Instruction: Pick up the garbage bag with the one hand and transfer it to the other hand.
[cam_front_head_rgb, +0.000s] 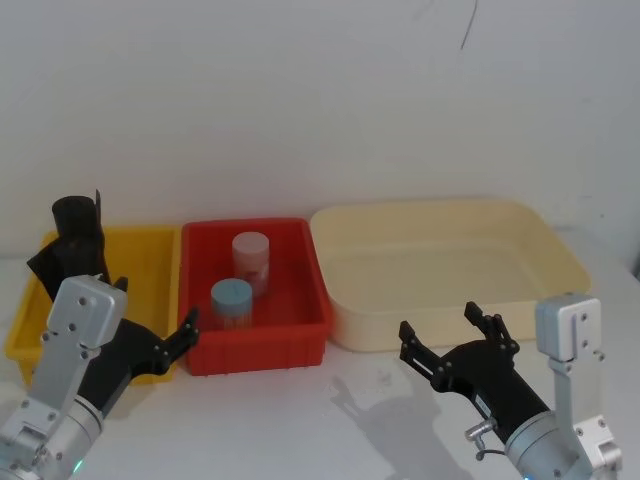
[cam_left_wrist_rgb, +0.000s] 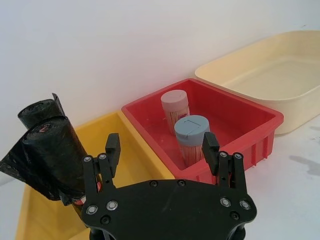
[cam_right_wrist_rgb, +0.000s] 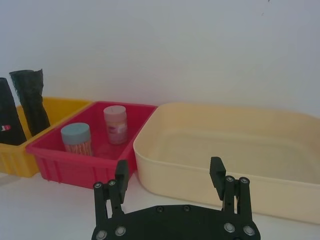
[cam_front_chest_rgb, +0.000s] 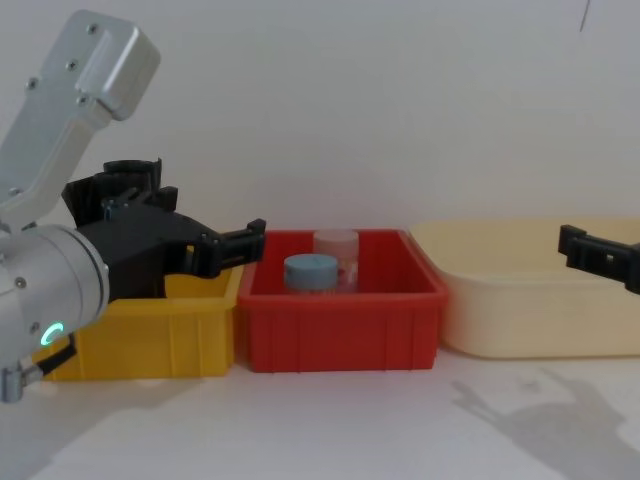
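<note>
Head view layout: a yellow bin (cam_front_head_rgb: 150, 245) at left, a red bin (cam_front_head_rgb: 260, 350) in the centre and a cream tub (cam_front_head_rgb: 560, 255) at right stand in a row across the middle of the frame. Their rims are close together and they stand near a white wall.
Garbage bag (cam_left_wrist_rgb: 52, 155): it stands upright in the yellow bin at the left of the left wrist view, in front of a plain black roll (cam_left_wrist_rgb: 37, 110). At the far left edge of the right wrist view its red-and-white label shows (cam_right_wrist_rgb: 9, 117).
Left gripper (cam_front_head_rgb: 156, 303): lower left of the head view, over the yellow bin's front rim. Its fingers are spread wide apart and grip nothing, and it is close to the bag but not clamped on it.
Right gripper (cam_front_head_rgb: 437, 322): lower right of the head view, over the table in front of the cream tub's near wall. Its fingers are spread apart and grip nothing.
Red bin contents: a blue-lidded jar (cam_front_head_rgb: 231, 300) stands nearer the front and a pink-lidded jar (cam_front_head_rgb: 251, 255) behind it, both upright.
Open room: bare white table (cam_front_head_rgb: 330, 420) fills the lower middle of the head view between the two grippers.
</note>
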